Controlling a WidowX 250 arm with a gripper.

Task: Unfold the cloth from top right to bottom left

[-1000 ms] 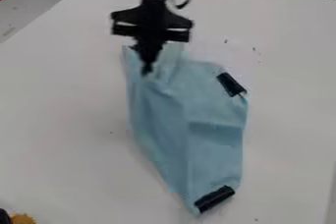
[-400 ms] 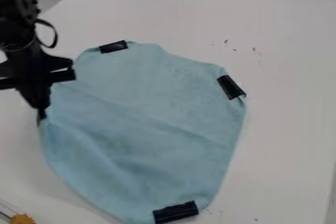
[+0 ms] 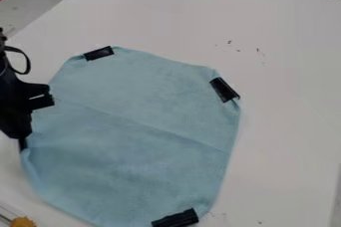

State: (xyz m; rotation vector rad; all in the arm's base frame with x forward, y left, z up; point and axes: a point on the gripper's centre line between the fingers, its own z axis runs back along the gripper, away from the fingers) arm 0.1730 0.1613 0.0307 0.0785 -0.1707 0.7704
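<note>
The blue cloth (image 3: 136,121) is spread nearly flat on the white surface (image 3: 286,131), left of centre in the view. A black strip is carried at its top-left corner (image 3: 98,53), another at its right corner (image 3: 224,89), and a third at its bottom corner (image 3: 175,218); these are perhaps fixed there so that the corners can be found and gripped. At the cloth's left edge the black gripper (image 3: 23,144) is placed low, its jaws seemingly closed on the edge, presumably so that the fabric is kept taut and the fold drawn open. A yellow-orange piece (image 3: 23,222) is seen near the lower-left corner of the view.

Compared with the frame just before, the gripper is shifted farther left and lower, the whole cloth is dragged slightly along with it, and the wrinkles across its lower left are smoothed, though a faint diagonal crease is left.
</note>
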